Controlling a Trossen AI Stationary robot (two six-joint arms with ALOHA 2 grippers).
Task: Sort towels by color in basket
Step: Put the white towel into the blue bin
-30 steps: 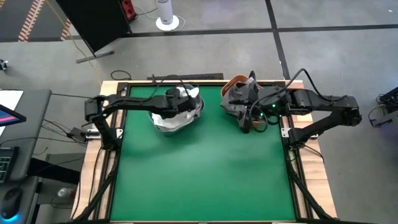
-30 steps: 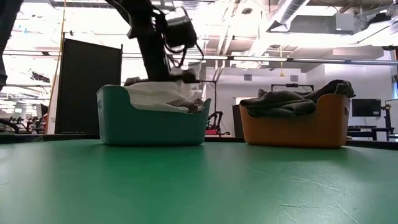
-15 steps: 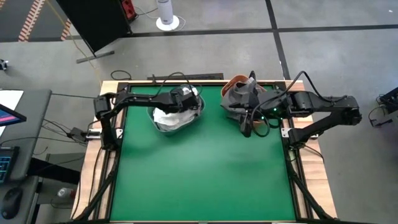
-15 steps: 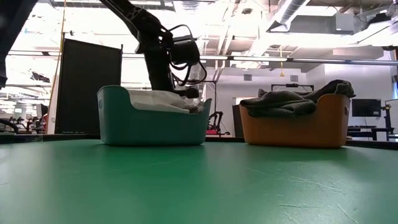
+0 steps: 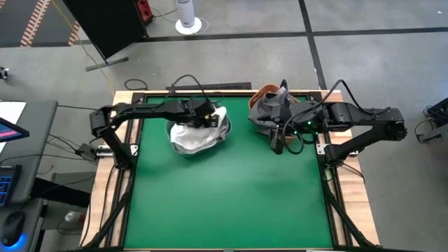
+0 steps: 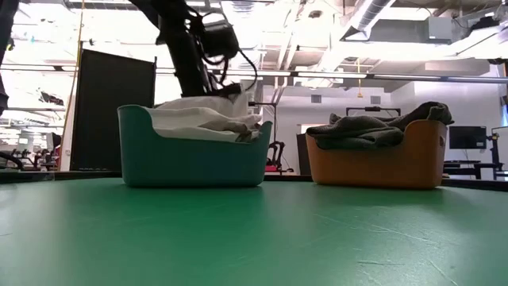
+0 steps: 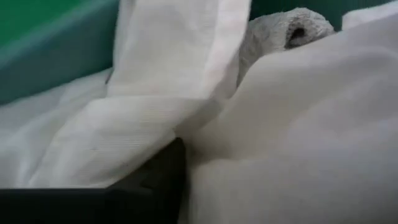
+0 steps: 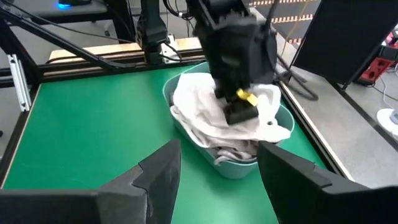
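your left gripper (image 8: 239,111) sits down in the soft white cloth towels (image 5: 192,134) heaped in the teal plastic basket (image 6: 190,157), whether its fingers are parted or clamped i cannot tell, while your right gripper (image 8: 214,168) waits with fingers spread over the orange basket (image 6: 377,163) of dark grey towels (image 6: 369,127), so lift the left arm clear next.

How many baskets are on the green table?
2: a teal basket with white towels under the left arm, and an orange basket with grey towels near the right arm.

A green bench (image 5: 231,196) with a wooden edge stands on a grey floor (image 5: 378,63). Beyond its far side are a black panel (image 5: 115,24) and a white round-based stand (image 5: 187,17). A desk (image 5: 24,175) with a keyboard (image 5: 5,183) sits to the left.
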